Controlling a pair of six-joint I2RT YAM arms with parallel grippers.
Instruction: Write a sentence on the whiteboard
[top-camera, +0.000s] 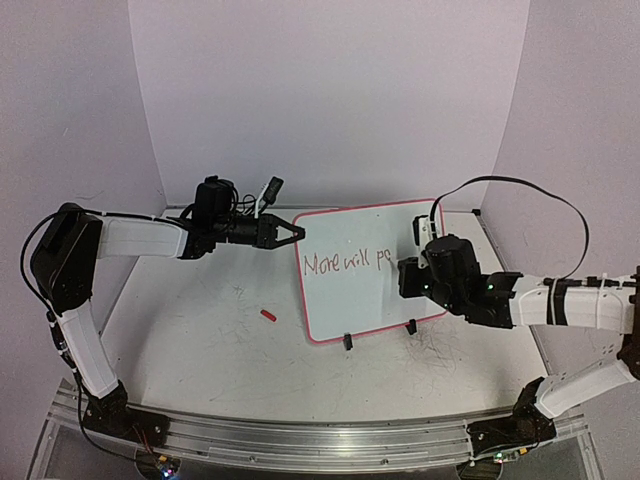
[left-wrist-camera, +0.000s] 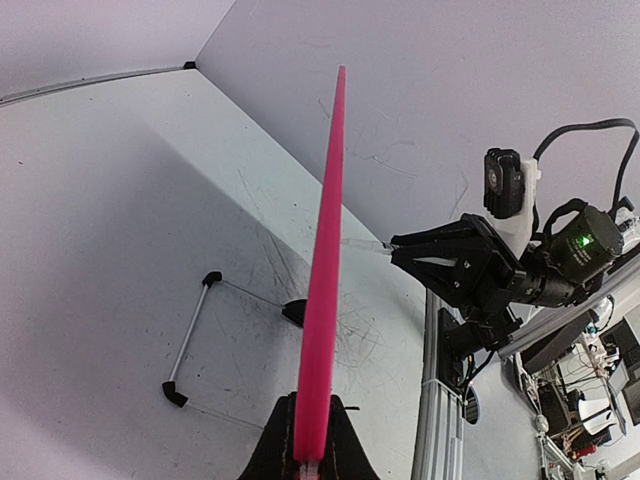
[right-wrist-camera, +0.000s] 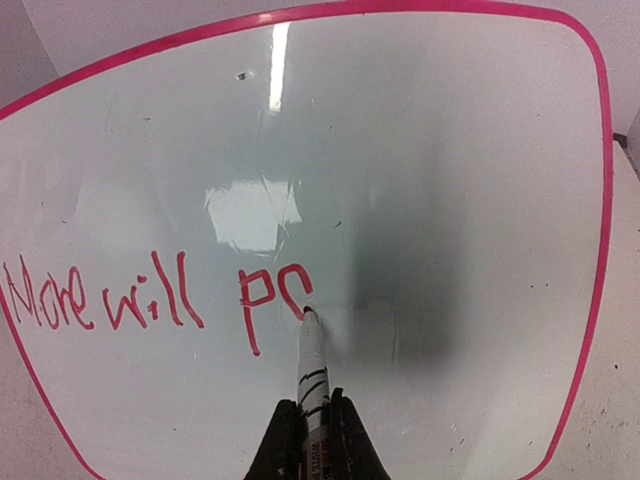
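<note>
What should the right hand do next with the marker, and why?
Probably draw the marker tip a little further along the line. The right hand holds it on the whiteboard at the sentence's unfinished third word, with blank board beyond, and the left hand clamps the edge.

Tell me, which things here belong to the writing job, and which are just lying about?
Job: whiteboard, red lettering, marker in the right gripper, left gripper clamping the board's edge.
Lying about: small red piece on the table.
</note>
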